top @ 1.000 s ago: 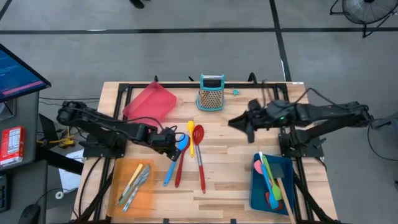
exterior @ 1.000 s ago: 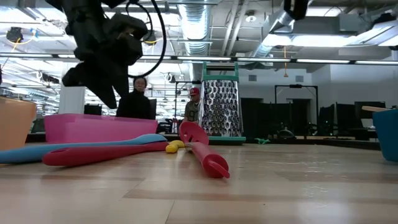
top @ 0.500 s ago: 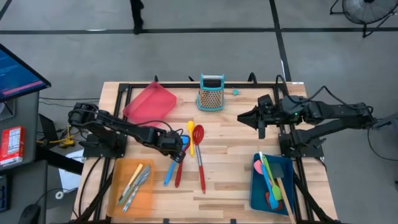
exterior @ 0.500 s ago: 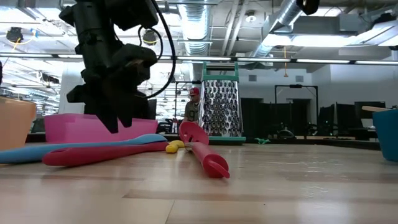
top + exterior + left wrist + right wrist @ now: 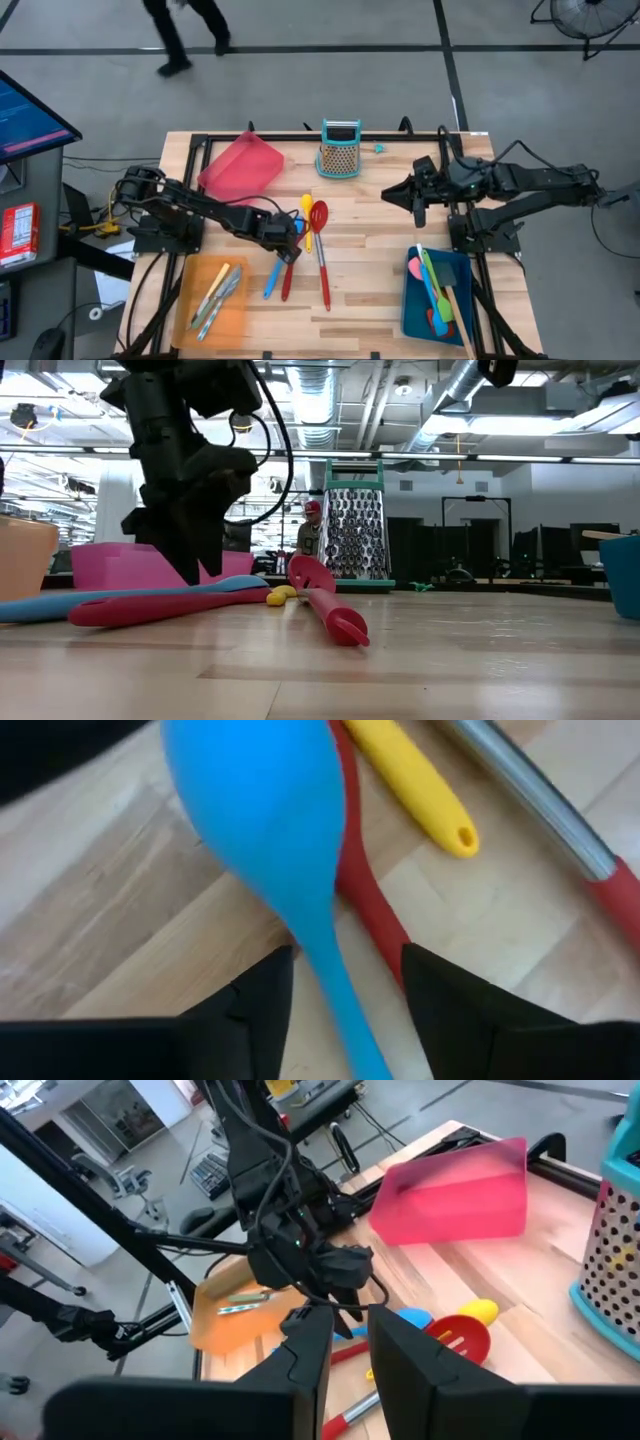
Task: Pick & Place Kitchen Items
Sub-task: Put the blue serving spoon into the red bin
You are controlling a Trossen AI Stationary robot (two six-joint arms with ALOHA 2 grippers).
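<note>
1. Over the middle of the tabletop (image 5: 380, 270), the left gripper (image 5: 340, 982) hangs with its jaws parted on either side of the blue spoon (image 5: 275, 840), straddling the neck where bowl narrows to handle; the jaws have not clamped it.
2. Position: the blue spoon lies flat on the wood, touching the red spoon (image 5: 365, 900) that runs alongside and partly under it. The yellow spoon (image 5: 412, 782) lies just beside them, and a red-tipped metal-handled utensil (image 5: 560, 825) lies beyond that.
3. Handling estimate: the spoon looks light, slim and smooth, probably plastic or silicone-coated, stiff along the handle. Expect it to pivot or slip if gripped at the rounded bowl.
4. Grip location: take hold across the narrow handle close to the bowl, where the faces are nearly parallel. Keep the fingertip clear of the red spoon, or both may lift together.
5. Right gripper (image 5: 348, 1342): waits well apart, raised beyond the blue tray (image 5: 412, 310), jaws nearly closed on nothing.
</note>
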